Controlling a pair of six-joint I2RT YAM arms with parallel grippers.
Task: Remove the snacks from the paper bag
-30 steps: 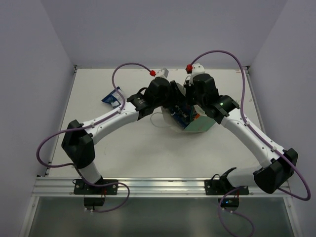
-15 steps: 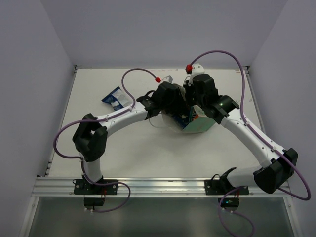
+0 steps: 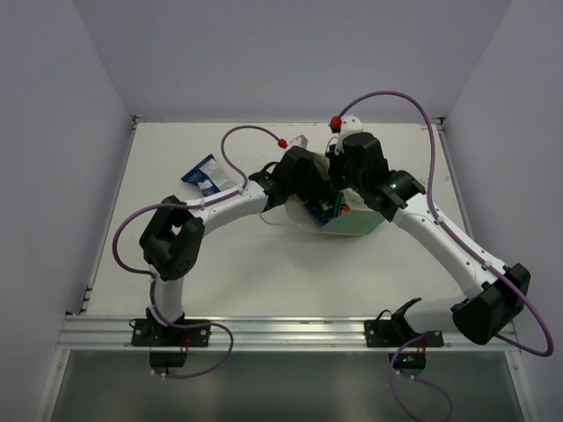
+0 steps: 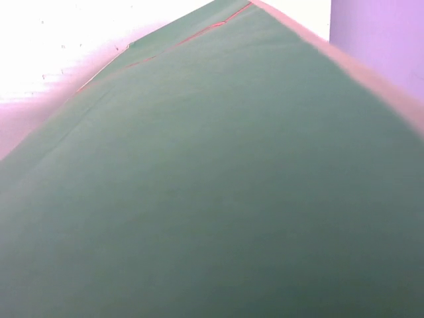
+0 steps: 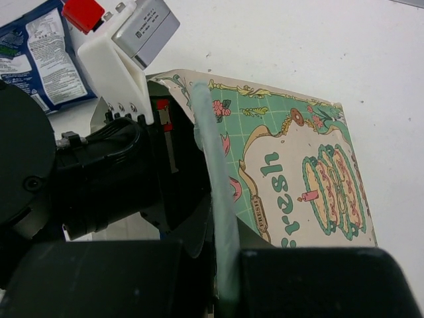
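The mint-green paper bag stands tilted mid-table, its mouth held up. My right gripper is shut on the bag's pale rim, holding the mouth open. The left gripper reaches into that mouth; its fingers are hidden inside, and the left wrist view shows only the bag's green paper. The black left wrist fills the opening. One blue-and-white snack packet lies on the table to the left. A blue packet edge shows at the bag mouth.
Purple cables loop above both arms. The white table ends at a metal rail near the arm bases. Lilac walls close in on the left, back and right.
The left arm has swung right and pushed its gripper deeper into the bag's mouth. The right gripper has kept its hold on the rim. The loose packet on the table has not moved.
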